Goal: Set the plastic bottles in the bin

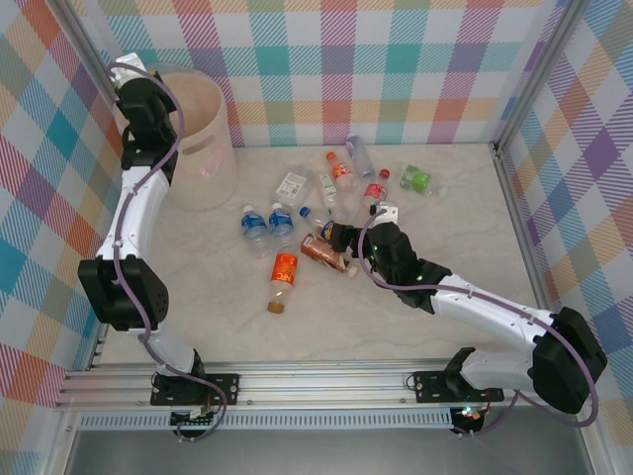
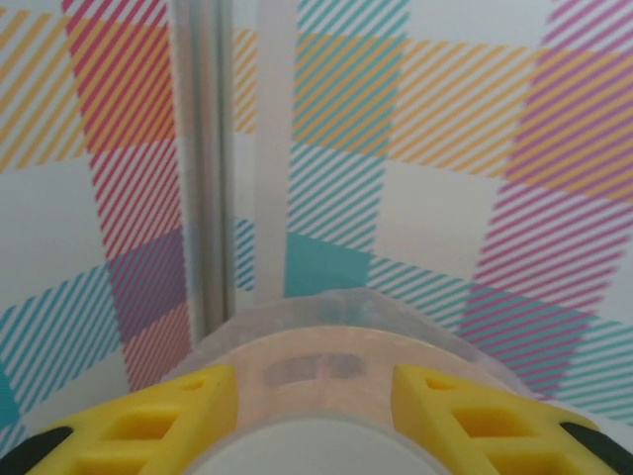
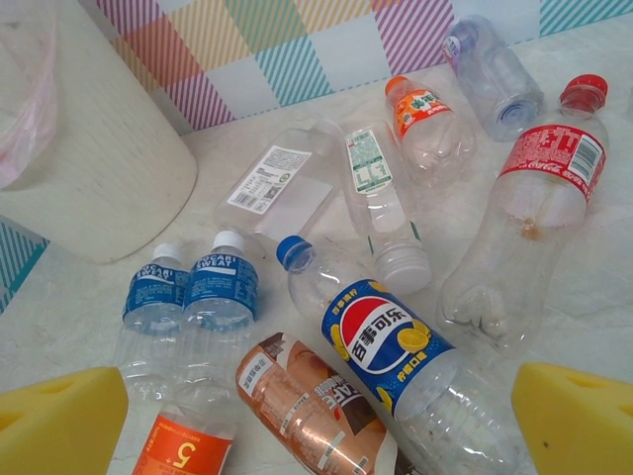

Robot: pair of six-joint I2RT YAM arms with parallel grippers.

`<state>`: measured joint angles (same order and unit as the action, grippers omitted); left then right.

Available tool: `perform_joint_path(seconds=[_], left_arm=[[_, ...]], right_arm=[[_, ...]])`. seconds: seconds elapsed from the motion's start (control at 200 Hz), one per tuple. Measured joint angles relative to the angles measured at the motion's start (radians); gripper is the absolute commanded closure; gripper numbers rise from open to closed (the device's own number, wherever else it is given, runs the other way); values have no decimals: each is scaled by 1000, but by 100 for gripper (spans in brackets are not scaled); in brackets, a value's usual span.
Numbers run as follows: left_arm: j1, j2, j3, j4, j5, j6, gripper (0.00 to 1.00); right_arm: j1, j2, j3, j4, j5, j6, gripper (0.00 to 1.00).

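1. Plastic bottles (image 1: 254, 223): about a dozen lie flat in a loose cluster mid-worktop (image 1: 455, 228), right of the bin (image 1: 203, 148) and apart from it. Cannot tell whether any are inside the bin.
2. Likely target, judging by aim: the Pepsi bottle (image 3: 381, 341), blue label and blue cap. It is nearest the centre of the right wrist view.
3. Key relation: the Pepsi bottle sits directly under the right pincer (image 3: 318, 396), between its yellow fingers. Its long axis runs diagonally in that view, cap at upper left and base at lower right, so it lies skewed to the line between the fingers. My read is that the wrist needs a twist before closing.
4. Crowding: the brown-label bottle (image 3: 297, 396) lies parallel to the Pepsi bottle and touches its left side. There is a risk of catching both.
5. Right pincer: spread wide, pinching nothing, hovering low over the cluster. This is the nearer arm.
6. Left pincer (image 2: 313, 396): up over the bin rim, well apart from the bottles and partly open. Something pale sits between its fingers, but I cannot tell whether it pinches anything.
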<state>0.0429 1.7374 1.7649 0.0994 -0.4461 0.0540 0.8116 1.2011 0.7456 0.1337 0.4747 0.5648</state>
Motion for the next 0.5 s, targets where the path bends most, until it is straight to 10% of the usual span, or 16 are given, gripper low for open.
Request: perform_joint_path(seconds=[0.32, 0.5], left_arm=[[31, 186, 175, -48, 8, 196, 51], [32, 273, 257, -119, -12, 267, 27]], right_arm=[[0, -1, 0, -6, 20, 1, 0], [0, -1, 0, -24, 43, 6, 0]])
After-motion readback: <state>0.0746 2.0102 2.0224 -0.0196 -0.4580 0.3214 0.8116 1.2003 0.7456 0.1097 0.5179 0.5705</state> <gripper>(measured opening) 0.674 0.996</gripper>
